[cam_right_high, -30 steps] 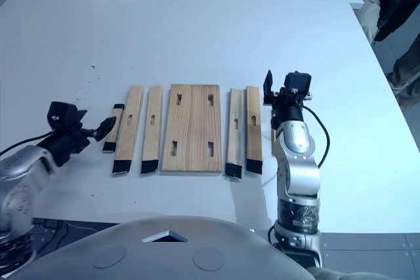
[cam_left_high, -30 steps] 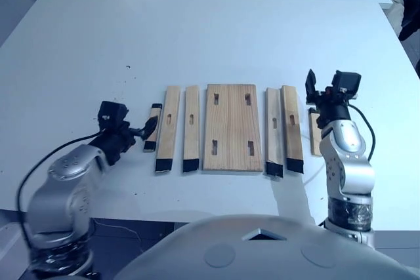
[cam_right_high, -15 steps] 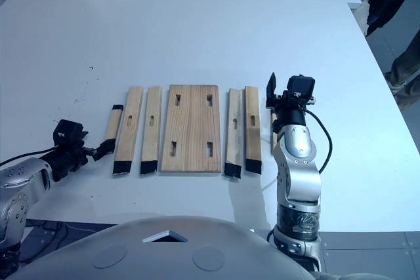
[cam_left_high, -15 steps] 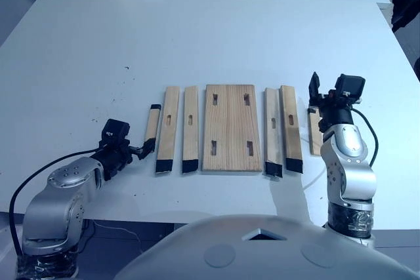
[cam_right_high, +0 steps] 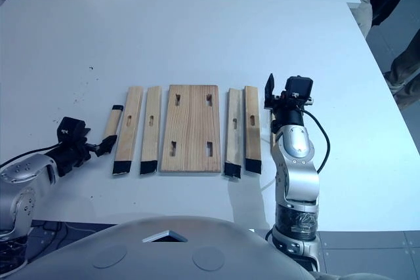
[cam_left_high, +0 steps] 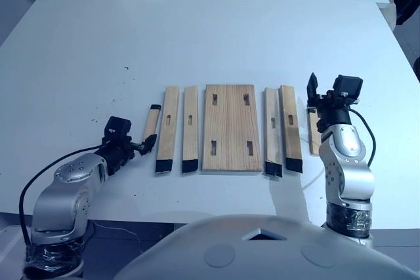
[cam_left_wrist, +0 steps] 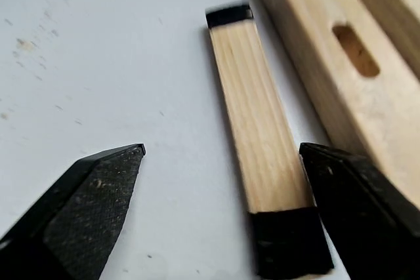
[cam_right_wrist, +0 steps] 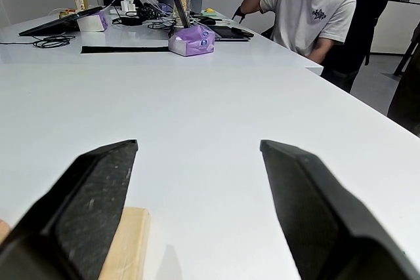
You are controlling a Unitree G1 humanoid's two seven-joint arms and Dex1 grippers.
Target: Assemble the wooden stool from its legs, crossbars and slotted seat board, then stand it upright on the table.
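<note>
Now the wooden parts lie flat in a row on the white table (cam_left_high: 262, 44). The big seat board (cam_left_high: 230, 127) is in the middle, with two long legs (cam_left_high: 190, 127) on each side. The left gripper (cam_left_wrist: 222, 152) is wide open, its fingers on both sides of a short stick's (cam_left_wrist: 259, 142) near end, not squeezing it. The right gripper (cam_right_wrist: 198, 142) is wide open too, holding nothing, above another short stick (cam_right_wrist: 131, 247).

Right hand (cam_right_wrist: 198, 145) spread wide over white table (cam_right_wrist: 216, 83); wooden piece (cam_right_wrist: 128, 244), perhaps a crossbar, alongside.
</note>
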